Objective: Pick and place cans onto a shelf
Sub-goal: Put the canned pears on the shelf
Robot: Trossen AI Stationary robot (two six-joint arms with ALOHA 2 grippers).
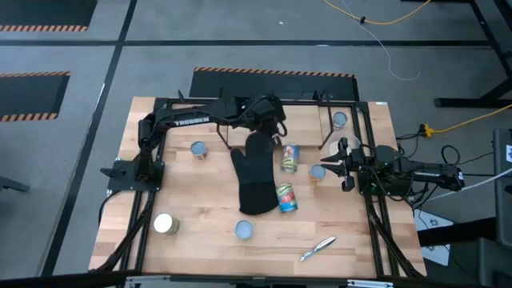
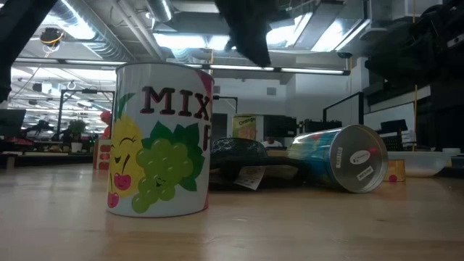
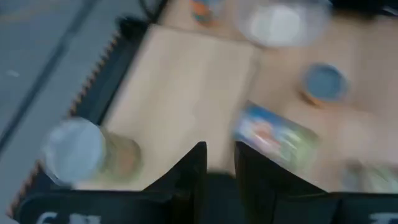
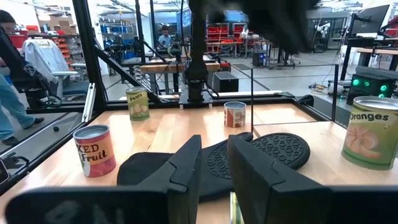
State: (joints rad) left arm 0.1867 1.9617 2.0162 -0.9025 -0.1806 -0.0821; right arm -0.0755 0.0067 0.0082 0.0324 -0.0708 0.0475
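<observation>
High view shows the wooden table (image 1: pixel 200 200) inside its black frame, with the shelf (image 4: pixel 317 134) at the upper middle of the frame. One can (image 1: pixel 339 120) already stands on the shelf. The other seven are on the table.

The left arm reaches from the left side to the upper middle. Its gripper (image 3: pixel 219 149) has its fingers parted by a narrow gap, with nothing between them. It looks out over the cans and seems to be travelling, not grasping. The right gripper (image 4: pixel 214 143) sits at the right edge of the frame, just below the shelf. It faces the table's centre. Its fingers are likewise only slightly apart and empty, probably waiting.

A black oven mitt (image 1: pixel 256 176) lies in the middle of the table, between both arms and the cans below it. Two cans lie on their sides touching or just beside its right edge: one higher (image 1: pixel 290 158), one lower (image 1: pixel 286 198). An upright can (image 1: pixel 318 172) stands nearest the right gripper, so it looks like the easiest next pick.

Four more stand upright: one (image 1: pixel 198 150) left of the mitt, one (image 1: pixel 166 224) at the lower left, one (image 1: pixel 244 230) below the mitt, one at the upper right beside the shelf.

A silvery pen (image 1: pixel 318 248) lies at the lower right, well apart from the cans.
</observation>
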